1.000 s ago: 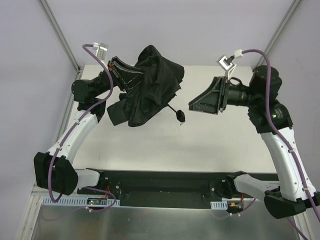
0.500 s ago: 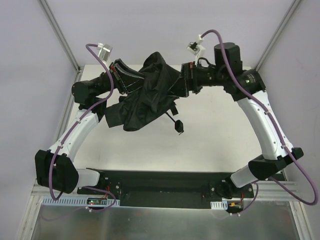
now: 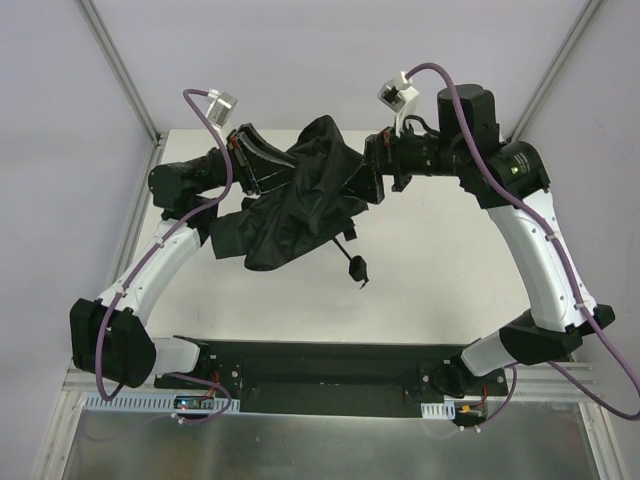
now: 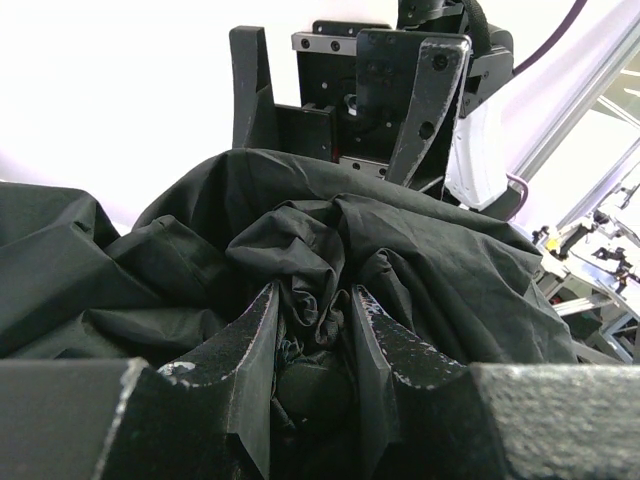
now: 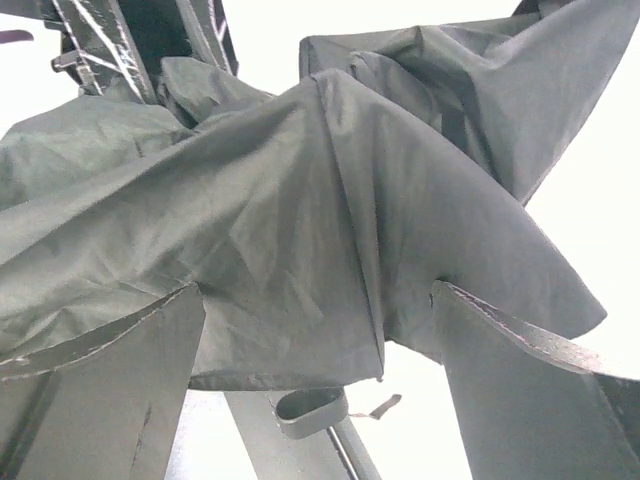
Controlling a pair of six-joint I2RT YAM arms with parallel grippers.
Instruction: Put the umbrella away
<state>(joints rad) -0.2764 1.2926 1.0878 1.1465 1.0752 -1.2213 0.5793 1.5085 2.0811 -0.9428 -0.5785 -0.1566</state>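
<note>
Umbrella [image 3: 300, 200] bunched over table [image 3: 440, 270] near far edge, left pincer [image 4: 312, 300] clenched on canopy, right pincer [image 5: 315, 300] splayed wide around fabric

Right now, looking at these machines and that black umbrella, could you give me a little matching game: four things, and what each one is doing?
Things:
1. left gripper
2. right gripper
3. umbrella handle
4. umbrella canopy

States:
A. hanging lowest, below the fabric
B. jaws wide apart, fabric between them
C. pinched shut on bunched fabric
D. draped loose in the air between both grippers

Pairs: 1-C, 2-B, 3-A, 4-D
</note>
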